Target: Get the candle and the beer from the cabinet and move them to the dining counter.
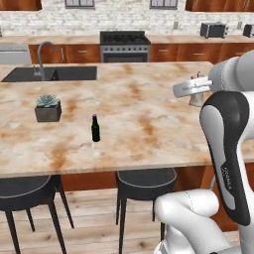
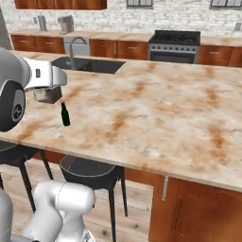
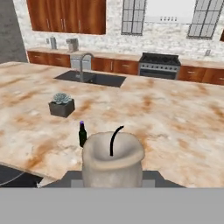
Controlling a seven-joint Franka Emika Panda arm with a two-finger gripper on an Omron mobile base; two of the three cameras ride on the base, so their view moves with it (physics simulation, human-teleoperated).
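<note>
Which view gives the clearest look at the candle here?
The hand view: the candle sits large between the fingertips, with its black wick and hollowed top plain, over the dining counter. The left base view shows just a pale sliver of it under the gripper. The right base view hides it behind the arm.

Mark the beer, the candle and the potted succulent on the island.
beer (image 1: 95, 130): left base view, middle of the bottle body.
candle (image 3: 113, 164): hand view, front of the wax body, below the wick.
potted succulent (image 1: 48, 112): left base view, front face of the grey pot.
</note>
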